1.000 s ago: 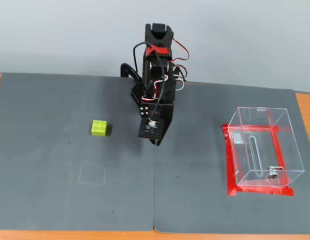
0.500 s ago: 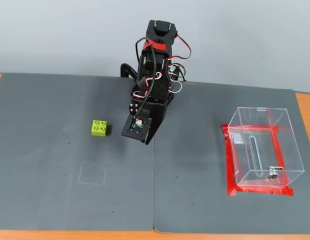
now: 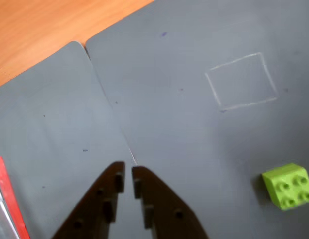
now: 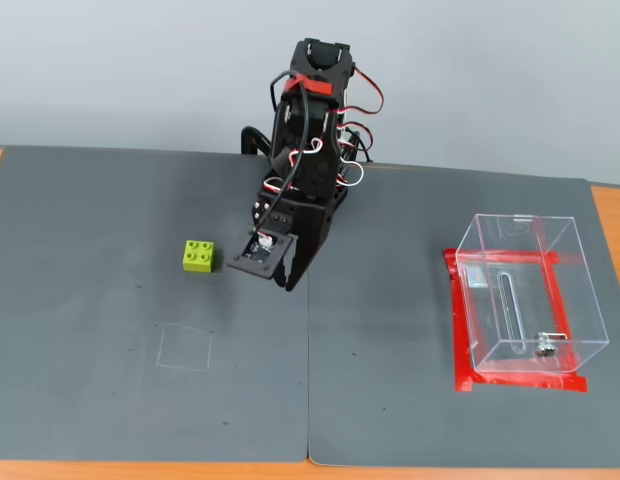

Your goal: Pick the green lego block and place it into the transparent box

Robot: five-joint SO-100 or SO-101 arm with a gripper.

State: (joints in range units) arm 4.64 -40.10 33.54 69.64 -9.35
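Note:
The green lego block (image 4: 199, 256) is a small lime 2x2 brick lying on the grey mat, left of the arm in the fixed view. In the wrist view the green lego block (image 3: 289, 185) sits at the lower right. My gripper (image 3: 126, 173) is shut with nothing in it, its dark fingers almost touching above the seam between the two mats. In the fixed view my gripper (image 4: 287, 283) hangs a short way right of the block, apart from it. The transparent box (image 4: 525, 293) stands on the right of the mat, inside a red tape frame.
A faint chalk square (image 4: 185, 348) is drawn on the mat below the block. Red tape (image 3: 6, 199) shows at the wrist view's left edge. Orange table wood (image 3: 40, 25) lies beyond the mat's edge. A seam (image 4: 308, 380) splits the two mats.
The arm has swung left toward the block over the last second, carrying the gripper closer to it. Block and box have not moved.

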